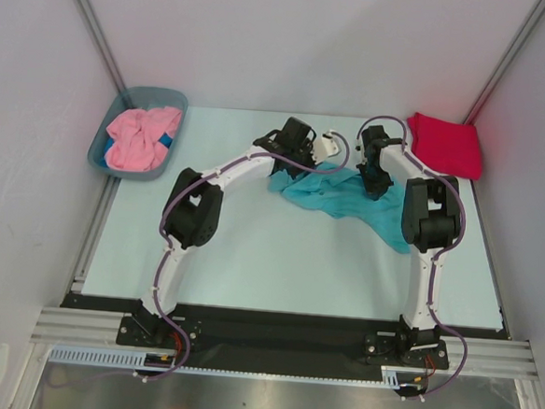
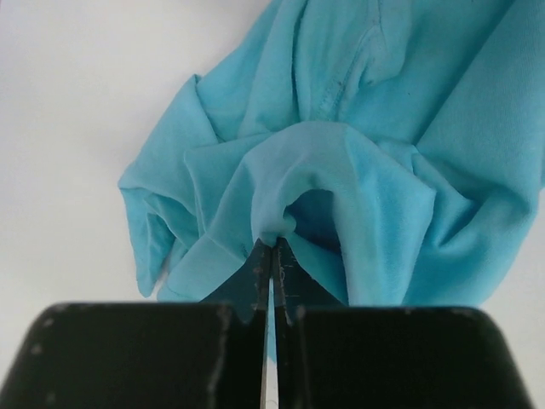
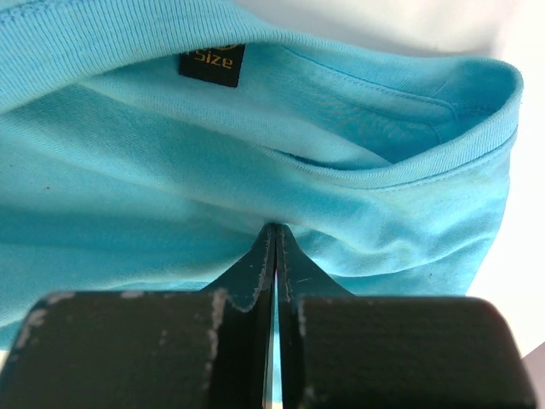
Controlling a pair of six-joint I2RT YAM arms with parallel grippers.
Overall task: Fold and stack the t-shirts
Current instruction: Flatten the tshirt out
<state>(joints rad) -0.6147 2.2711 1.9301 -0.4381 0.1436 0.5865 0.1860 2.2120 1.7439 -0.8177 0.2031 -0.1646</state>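
**Desk:** What are the grippers doing?

**Me:** I see both pinched together on cloth. My left gripper point(image 2: 272, 247) has a fold of the turquoise t-shirt point(image 1: 348, 196) nipped at its tips. My right gripper point(image 3: 274, 228) is clamped on the same shirt just below the collar point(image 3: 443, 162), with the size label point(image 3: 211, 64) showing inside.

**Desk:** Where does the shirt lie?

**Me:** Crumpled on the table point(image 1: 250, 259), mid-far, between the two wrists. Its long axis runs from the far left to the near right, and its tail trails beside my right arm. The crimson t-shirt point(image 1: 445, 144) sits at the far right corner. The pink t-shirt point(image 1: 141, 137) is in the tub point(image 1: 103, 151), far left.
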